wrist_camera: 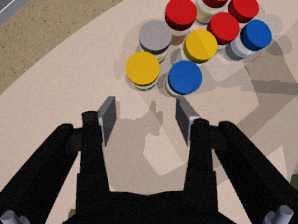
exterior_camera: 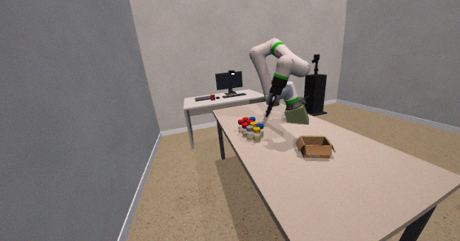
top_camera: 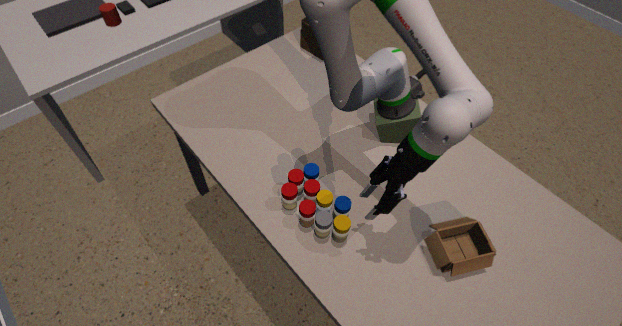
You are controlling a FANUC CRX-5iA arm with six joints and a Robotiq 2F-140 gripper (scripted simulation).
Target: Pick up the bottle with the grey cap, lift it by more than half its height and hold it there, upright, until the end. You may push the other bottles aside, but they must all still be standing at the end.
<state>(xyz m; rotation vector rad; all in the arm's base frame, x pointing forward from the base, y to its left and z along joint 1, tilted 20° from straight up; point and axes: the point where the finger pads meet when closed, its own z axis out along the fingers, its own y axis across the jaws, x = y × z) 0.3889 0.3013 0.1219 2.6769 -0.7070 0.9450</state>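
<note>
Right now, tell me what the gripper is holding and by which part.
Nothing. The gripper is open and empty, with bare table between its fingers, short of the cluster of bottles. The grey-capped bottle stands untouched among the others.
</note>
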